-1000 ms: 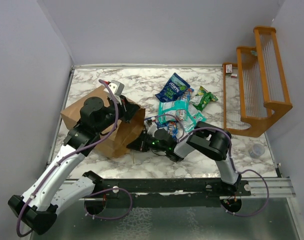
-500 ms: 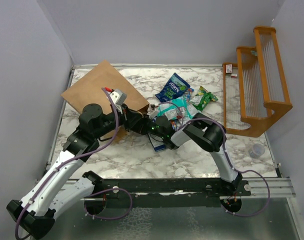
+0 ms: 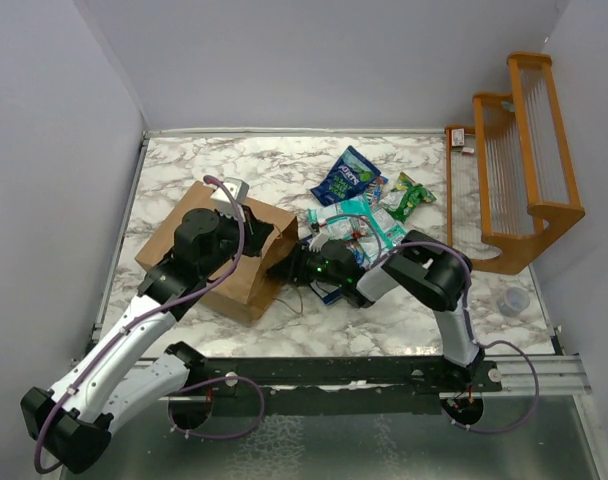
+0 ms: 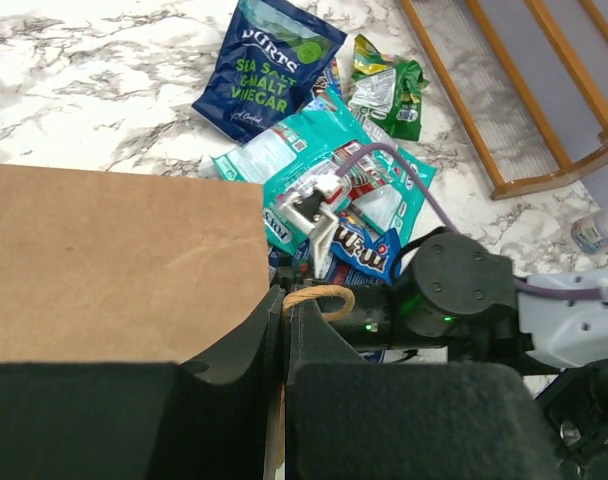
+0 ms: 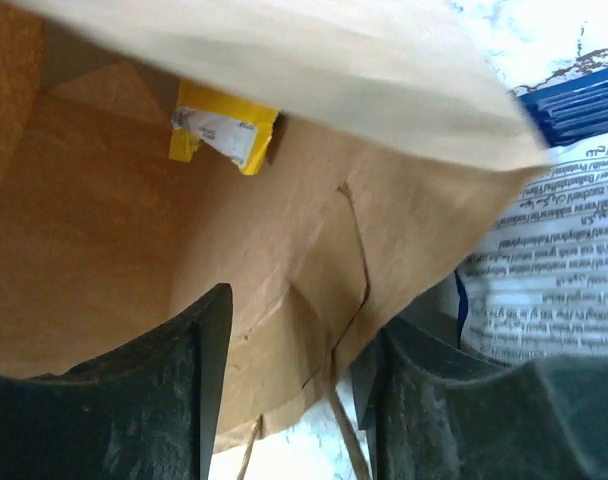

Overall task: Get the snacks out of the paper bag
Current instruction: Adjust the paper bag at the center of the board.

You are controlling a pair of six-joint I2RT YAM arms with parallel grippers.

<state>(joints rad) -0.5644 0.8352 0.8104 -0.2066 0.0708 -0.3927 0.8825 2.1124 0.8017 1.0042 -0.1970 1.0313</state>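
Note:
The brown paper bag (image 3: 209, 262) lies on its side, mouth facing right. My left gripper (image 3: 262, 236) is shut on the bag's upper rim by its twisted handle (image 4: 320, 296); the shut fingers (image 4: 269, 330) and the bag wall (image 4: 114, 260) fill part of the left wrist view. My right gripper (image 3: 282, 270) is open at the mouth, with the bag's lower lip (image 5: 314, 300) between its jaws (image 5: 294, 340). A yellow packet (image 5: 224, 130) lies deep inside. Outside lie a dark blue packet (image 3: 346, 175), a teal one (image 3: 359, 220), a green one (image 3: 408, 196) and a small blue one (image 4: 359, 245).
An orange wooden rack (image 3: 514, 160) stands at the right edge of the marble table (image 3: 184, 160). A small clear cup (image 3: 513, 300) sits in front of it. White walls close in the left, back and right sides.
Half a second ago my left gripper held the bag lifted and tipped toward the back. Now the bag is lowered onto the table again, with the right gripper at its mouth.

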